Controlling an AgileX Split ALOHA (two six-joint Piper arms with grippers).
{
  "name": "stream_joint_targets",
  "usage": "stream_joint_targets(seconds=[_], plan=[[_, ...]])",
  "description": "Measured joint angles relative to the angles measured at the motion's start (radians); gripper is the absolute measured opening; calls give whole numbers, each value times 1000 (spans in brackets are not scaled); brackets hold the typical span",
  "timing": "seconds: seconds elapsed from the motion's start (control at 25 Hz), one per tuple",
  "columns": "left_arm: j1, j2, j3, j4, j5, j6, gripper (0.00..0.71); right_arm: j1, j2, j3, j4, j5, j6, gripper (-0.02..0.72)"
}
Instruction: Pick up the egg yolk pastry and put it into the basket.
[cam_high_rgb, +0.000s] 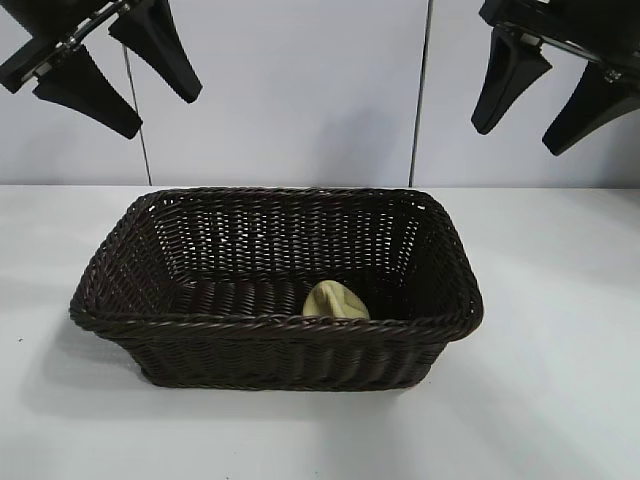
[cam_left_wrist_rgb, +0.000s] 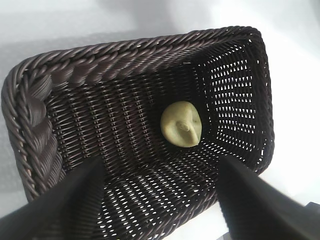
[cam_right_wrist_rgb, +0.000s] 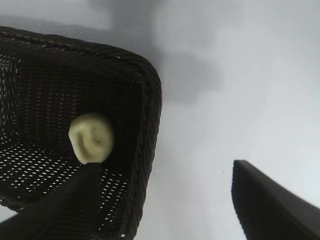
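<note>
The egg yolk pastry (cam_high_rgb: 336, 301), a small pale yellow lump with a dented top, lies on the floor of the dark brown wicker basket (cam_high_rgb: 270, 335), near its front right part. The left wrist view shows the pastry (cam_left_wrist_rgb: 181, 123) free inside the basket (cam_left_wrist_rgb: 35, 125), and so does the right wrist view, with the pastry (cam_right_wrist_rgb: 91, 137) close to a corner of the basket (cam_right_wrist_rgb: 147, 125). My left gripper (cam_high_rgb: 162, 93) hangs high above the basket's left side, open and empty. High at the upper right, my right gripper (cam_high_rgb: 518, 140) is open and empty too.
The basket stands in the middle of a white table (cam_high_rgb: 560, 380), with bare surface on every side. A pale wall with two dark vertical seams (cam_high_rgb: 420, 100) rises behind it.
</note>
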Motion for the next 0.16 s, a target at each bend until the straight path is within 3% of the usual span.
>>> stream_joint_targets(seconds=[0.16], plan=[[0,0,0,0,0,0,477,0,0,0,0,0,0,529]])
